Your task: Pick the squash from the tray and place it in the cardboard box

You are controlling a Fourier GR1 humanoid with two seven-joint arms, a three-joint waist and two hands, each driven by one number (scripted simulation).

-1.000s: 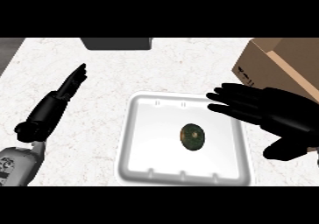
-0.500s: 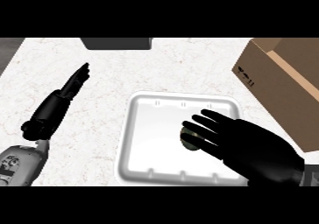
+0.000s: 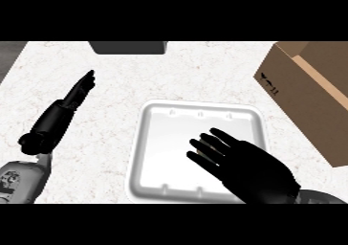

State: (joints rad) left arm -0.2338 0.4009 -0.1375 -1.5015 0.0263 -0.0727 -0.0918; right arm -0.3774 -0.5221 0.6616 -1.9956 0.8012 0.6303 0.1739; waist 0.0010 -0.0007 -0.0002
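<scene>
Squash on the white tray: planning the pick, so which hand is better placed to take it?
The right hand. It is spread over the white rectangular tray, hiding where the squash would lie, and is on the brown cardboard box side. The left hand is held above the counter beside the tray.

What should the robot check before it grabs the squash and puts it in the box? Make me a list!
1. Right robot hand over the white tray: ok.
2. Squash in sight: not ok, the hand covers where it would lie.
3. Fingers curled round the squash: not ok; they look straight.
4. Cardboard box open at the top: ok.
5. Counter path from tray to box free: ok.
6. Left robot hand away from the tray, held above the counter: ok.
</scene>
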